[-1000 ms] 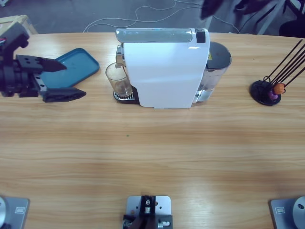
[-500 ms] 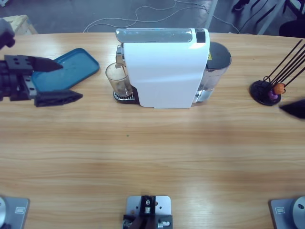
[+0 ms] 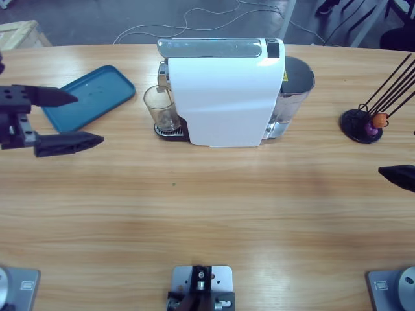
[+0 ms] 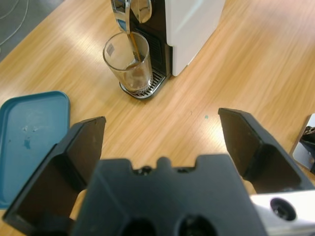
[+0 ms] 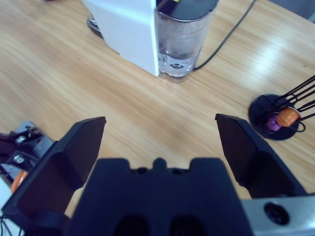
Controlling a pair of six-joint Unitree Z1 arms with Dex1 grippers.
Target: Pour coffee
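Table: the long wooden table (image 3: 207, 207) was under everything, with lots of bare wood in front.
Coffee machine: the big white coffee machine (image 3: 224, 91) stood at the back near the middle, with its clear water tank (image 5: 183, 42) at one end and a black cable (image 5: 231, 32) trailing off behind it.
Tray: the blue tray (image 3: 87, 97) lay flat near my left hand and had nothing on it.
Left hand: my left gripper (image 3: 61, 118) had slid back toward the table's edge, away from the machine. It was wide open and held nothing.
Right hand: my right gripper (image 3: 399, 175) had just come in at the other edge, where a second ago there was none. It was wide open too, and held nothing.
What that meant: I think both hands stood back to let the machine do its job.
Glass: the clear glass (image 4: 127, 61) stood upright on the drip tray (image 4: 147, 87) under the spout (image 4: 130, 10).
Coffee: the coffee (image 4: 137, 73) was a thin brown layer in the bottom of the glass, with a brown stream running down into it.
Capsule stand: the black capsule stand (image 3: 362, 124) stood well off at the far end.
Capsules: an orange capsule (image 5: 287, 116) and a purple capsule (image 5: 272, 123) sat in it.
In the way: nothing lay between my left hand and the glass.
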